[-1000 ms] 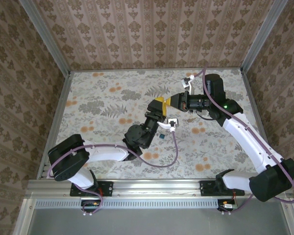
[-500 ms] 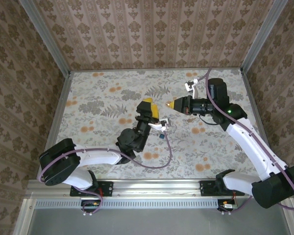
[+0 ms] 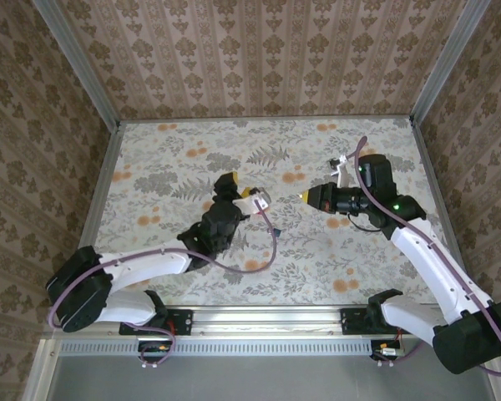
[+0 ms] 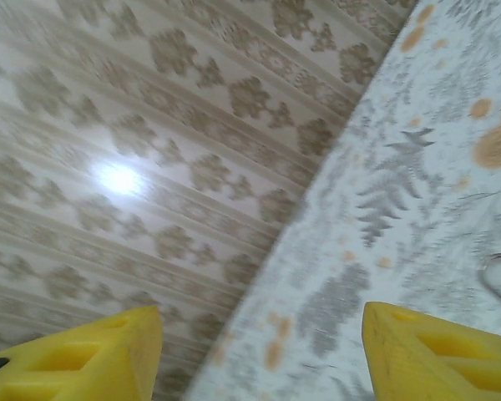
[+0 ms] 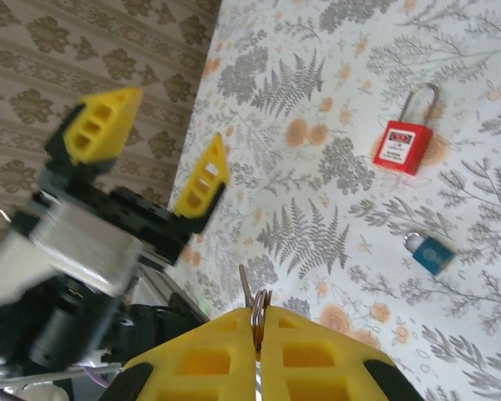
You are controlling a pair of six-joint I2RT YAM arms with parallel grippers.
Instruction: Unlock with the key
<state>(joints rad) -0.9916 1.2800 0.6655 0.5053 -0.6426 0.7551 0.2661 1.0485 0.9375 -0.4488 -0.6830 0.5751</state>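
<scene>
A small padlock [image 5: 428, 252] lies flat on the floral table [image 3: 167, 159], blue-teal body and short metal shackle both showing, and neither arm touches it.

From above, the left arm reaches in from the left side of the table, with the left gripper [image 5: 177, 117] raised over the middle. Its yellow fingers [image 4: 83, 355] stand wide apart with nothing between them. Past them the left wrist camera shows patterned wallpaper and the tabletop, with a thin metal shackle and a speck of red at the right edge.

Further right, the right gripper [image 3: 305, 197] points across the table toward the left one, well apart from it. Its fingers are pressed together, pinching a small metal ring [image 5: 259, 295] at the tips. A thin metal sliver [image 5: 245, 284] pokes out beside the ring; what it belongs to I cannot tell.

In the right wrist view the red padlock [image 5: 403, 146] lies flat to the right, shackle closed. The small blue padlock is near it, not touching.
</scene>
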